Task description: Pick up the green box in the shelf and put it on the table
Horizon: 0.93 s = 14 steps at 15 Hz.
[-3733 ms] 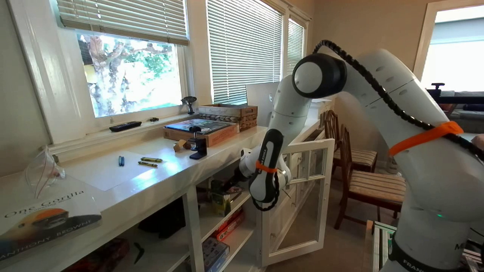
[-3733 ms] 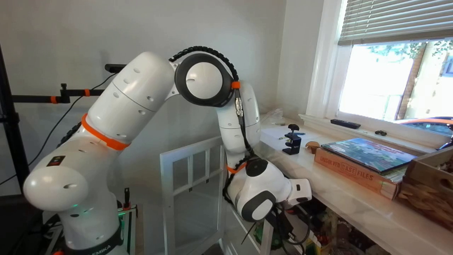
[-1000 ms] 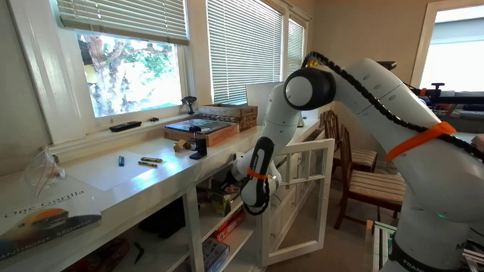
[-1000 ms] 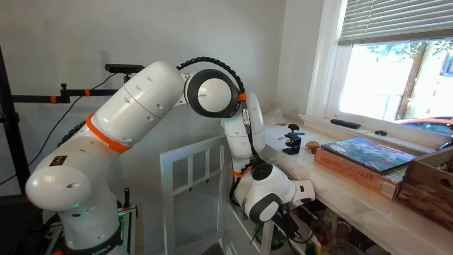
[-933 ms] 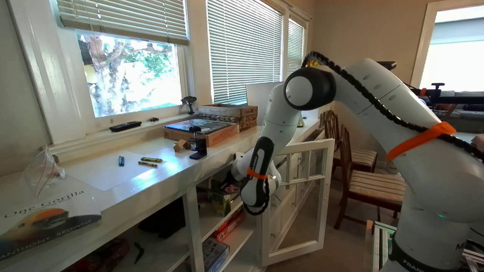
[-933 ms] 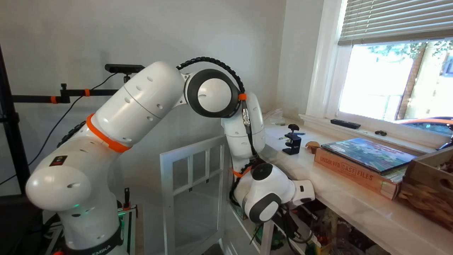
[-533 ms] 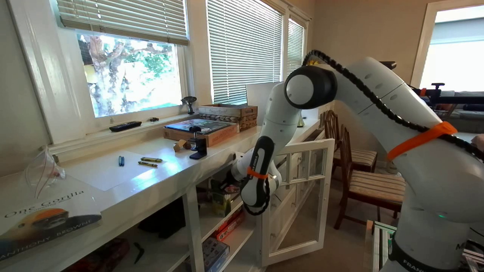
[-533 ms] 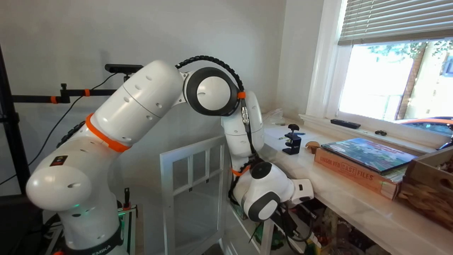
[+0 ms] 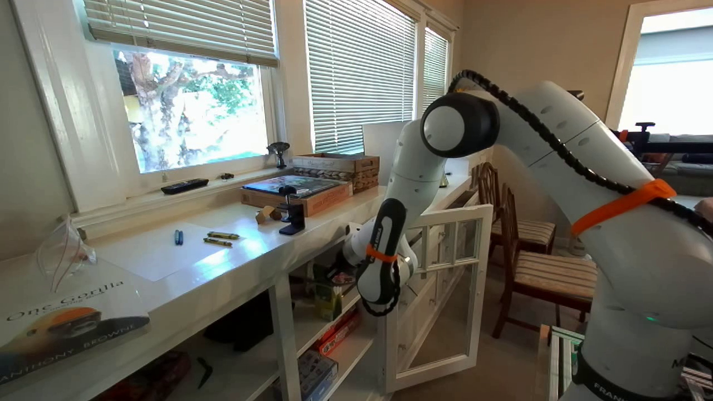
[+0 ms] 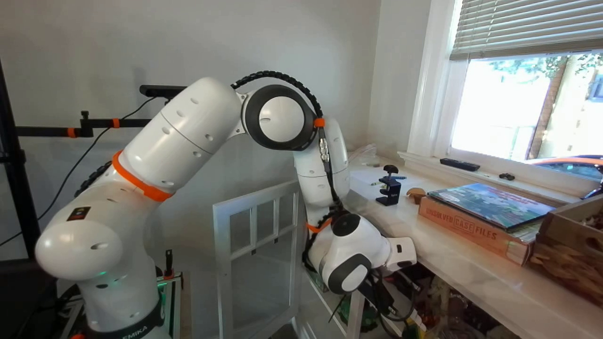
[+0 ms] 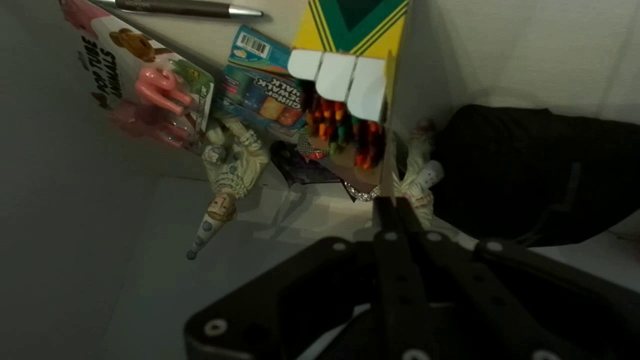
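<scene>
box [image 11: 337,75]: a yellow-and-green carton; on my wrist view I get a yellow face with a broad green chevron, a darker wedge inside it and thin green stripes along its slopes.
box mouth: gaping, with three rounded white tabs lined up along it; the inside is shadowed.
crayons [image 11: 340,132]: packed in the mouth, tips in orange, red and green, blurred in my feed.
box stance: in an exterior view it looks small, yellow-green, taller than wide and close to upright; I can't tell whether its base touches the shelf [image 9: 305,328].
box place: in the top compartment of the shelf, under the table [image 10: 452,254].
gripper [image 11: 391,205]: my jaws are drawn together to a hairline, and I read a thin pale edge of the box as pinched between them.
chalk [image 11: 265,95]: a blue pack just beside the box, partly hidden by it.
toy pack [image 11: 160,85]: pink, lettered "Pop Tube Animals", past the chalk.
clown [image 11: 230,175]: pale figure in a pointed hat, near the box.
pen [image 11: 190,7]: dark barrel, silver tip, at the edge of my wrist view.
black shape [image 11: 540,170]: bulky, across the box from the chalk; what it is I can't tell.
door [image 10: 221,263]: white, glass-paned, swung out in both exterior views.
clamp [image 10: 389,188]: black, standing on the table.
</scene>
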Available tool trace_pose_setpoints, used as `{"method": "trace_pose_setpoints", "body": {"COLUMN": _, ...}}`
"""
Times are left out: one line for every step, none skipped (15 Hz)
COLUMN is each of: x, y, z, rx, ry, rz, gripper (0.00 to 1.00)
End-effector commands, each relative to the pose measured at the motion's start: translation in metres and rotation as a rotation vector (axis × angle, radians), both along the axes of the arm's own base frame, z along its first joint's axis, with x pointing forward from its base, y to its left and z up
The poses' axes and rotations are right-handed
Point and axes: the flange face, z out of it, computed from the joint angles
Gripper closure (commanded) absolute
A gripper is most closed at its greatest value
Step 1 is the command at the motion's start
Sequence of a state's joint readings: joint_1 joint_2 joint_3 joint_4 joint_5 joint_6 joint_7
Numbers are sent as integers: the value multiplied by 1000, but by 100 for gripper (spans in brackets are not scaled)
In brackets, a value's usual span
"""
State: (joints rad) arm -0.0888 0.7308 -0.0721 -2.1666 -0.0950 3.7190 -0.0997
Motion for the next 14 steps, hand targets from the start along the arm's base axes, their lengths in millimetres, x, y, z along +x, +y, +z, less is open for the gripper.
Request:
{"method": "trace_pose_setpoints", "body": {"x": -10, "y": 1, "z": 10, "rx": -6, "ry": 32, "rz": -23, "gripper": 100}}
{"method": "trace_pose_setpoints", "body": {"x": -12, "y": 1, "z": 11, "rx": -7, "ry": 31, "rz": -26, "gripper": 100}}
{"method": "trace_pose_setpoints", "body": {"x": -13, "y": 1, "z": 13, "rx": -8, "ry": 32, "rz": -28, "gripper": 100}}
{"method": "trace_pose_setpoints", "body": {"x": -14, "y": 1, "z": 13, "rx": -11, "ry": 32, "rz": -31, "gripper": 100}}
{"method": "trace_pose_setpoints", "body": {"x": -15, "y": 1, "z": 15, "rx": -11, "ry": 34, "rz": -33, "gripper": 100}}
{"method": "trace_pose_setpoints", "body": {"x": -16, "y": 1, "z": 16, "rx": -11, "ry": 37, "rz": -35, "gripper": 100}}
{"method": "trace_pose_setpoints", "body": {"x": -18, "y": 1, "z": 17, "rx": -14, "ry": 40, "rz": -37, "gripper": 100}}
{"method": "trace_pose_setpoints", "body": {"x": -18, "y": 2, "z": 17, "rx": -15, "ry": 43, "rz": -39, "gripper": 100}}
{"method": "trace_pose_setpoints", "body": {"x": -19, "y": 2, "z": 18, "rx": -16, "ry": 49, "rz": -41, "gripper": 100}}
{"method": "trace_pose_setpoints", "body": {"x": -20, "y": 2, "z": 18, "rx": -18, "ry": 54, "rz": -44, "gripper": 100}}
{"method": "trace_pose_setpoints", "body": {"x": -20, "y": 1, "z": 20, "rx": -21, "ry": 58, "rz": -46, "gripper": 100}}
{"method": "trace_pose_setpoints", "body": {"x": -21, "y": 1, "z": 21, "rx": -23, "ry": 61, "rz": -48, "gripper": 100}}
{"method": "trace_pose_setpoints", "body": {"x": -21, "y": 2, "z": 22, "rx": -25, "ry": 65, "rz": -50, "gripper": 100}}
{"method": "trace_pose_setpoints", "body": {"x": -21, "y": 2, "z": 24, "rx": -28, "ry": 66, "rz": -52, "gripper": 100}}
